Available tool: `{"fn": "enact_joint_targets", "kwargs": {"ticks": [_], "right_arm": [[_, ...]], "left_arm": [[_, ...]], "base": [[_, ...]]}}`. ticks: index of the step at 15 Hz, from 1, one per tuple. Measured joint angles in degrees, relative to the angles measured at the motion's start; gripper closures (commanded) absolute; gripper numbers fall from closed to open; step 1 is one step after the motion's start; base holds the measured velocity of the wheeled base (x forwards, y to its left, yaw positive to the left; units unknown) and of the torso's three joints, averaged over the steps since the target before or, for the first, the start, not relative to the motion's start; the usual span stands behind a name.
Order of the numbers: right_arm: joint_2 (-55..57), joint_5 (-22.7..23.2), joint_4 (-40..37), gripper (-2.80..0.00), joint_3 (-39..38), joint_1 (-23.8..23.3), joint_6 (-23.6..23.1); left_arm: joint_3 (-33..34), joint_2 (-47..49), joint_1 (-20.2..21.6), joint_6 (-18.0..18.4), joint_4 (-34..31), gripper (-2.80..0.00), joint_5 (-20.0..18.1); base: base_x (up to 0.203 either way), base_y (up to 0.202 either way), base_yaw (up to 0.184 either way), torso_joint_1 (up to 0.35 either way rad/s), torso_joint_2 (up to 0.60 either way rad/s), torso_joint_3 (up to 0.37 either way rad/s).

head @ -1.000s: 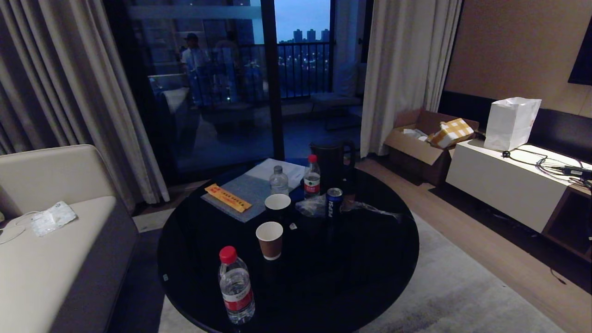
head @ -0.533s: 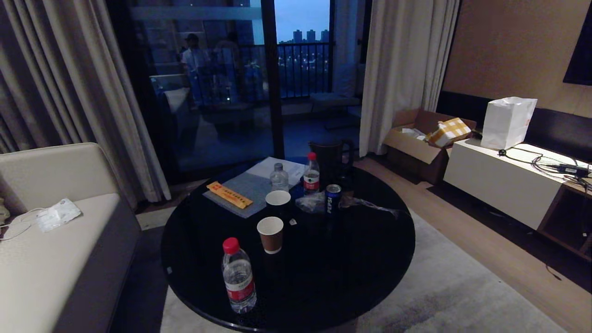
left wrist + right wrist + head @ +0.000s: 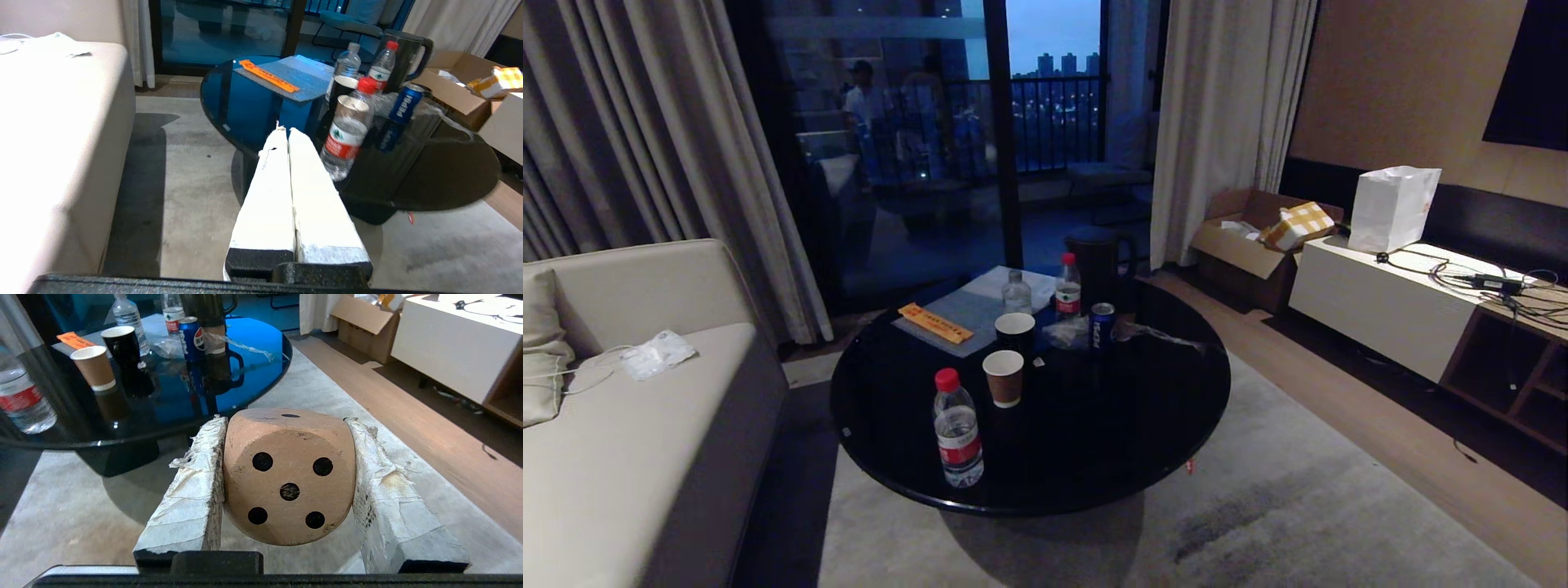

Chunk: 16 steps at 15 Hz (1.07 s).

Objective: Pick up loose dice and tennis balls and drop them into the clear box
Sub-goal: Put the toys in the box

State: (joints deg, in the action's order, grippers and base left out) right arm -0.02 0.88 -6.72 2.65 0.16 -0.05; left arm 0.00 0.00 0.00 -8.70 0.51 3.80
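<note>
Beside the beige sofa [image 3: 621, 425], on grey carpet [image 3: 1258, 523]: round black glass worktop [image 3: 1094, 441] carrying black kettle [image 3: 1098, 265], red-capped water bottle [image 3: 956, 428], brown paper cup [image 3: 1003, 377], Pepsi can [image 3: 1101, 325]. Off the worktop's near edge, over carpet: right end effector [image 3: 286, 486] pinching beige die [image 3: 288, 477], five dark dots facing the wrist camera. Left end effector [image 3: 284, 131] pressed together, empty.
</note>
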Motion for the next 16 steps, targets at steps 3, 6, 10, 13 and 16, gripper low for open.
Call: {"fn": "enact_joint_targets", "kwargs": {"ticks": [3,6,10,13,16], "right_arm": [[0.0,0.0,0.0,0.0,0.0,0.0,0.0],[0.0,0.0,0.0,0.0,0.0,0.0,0.0],[0.0,0.0,0.0,0.0,0.0,0.0,0.0],[0.0,0.0,0.1,0.0,0.0,0.0,0.0],[0.0,0.0,0.0,0.0,0.0,0.0,0.0]], "left_arm": [[0.0,0.0,0.0,0.0,0.0,0.0,0.0],[0.0,0.0,0.0,0.0,0.0,0.0,0.0],[0.0,0.0,0.0,0.1,0.0,0.0,0.0],[0.0,0.0,0.0,0.1,0.0,0.0,0.0],[0.0,0.0,0.0,0.2,0.0,0.0,0.0]], "base": [[-0.183,0.0,-0.001,0.0,0.01,0.002],[-0.177,0.0,-0.001,0.001,0.0,-0.001],[-0.034,0.0,0.0,0.0,0.0,0.002],[0.0,0.0,0.0,0.0,0.0,0.0],[0.003,0.001,-0.069,0.0,0.0,0.0]]}}
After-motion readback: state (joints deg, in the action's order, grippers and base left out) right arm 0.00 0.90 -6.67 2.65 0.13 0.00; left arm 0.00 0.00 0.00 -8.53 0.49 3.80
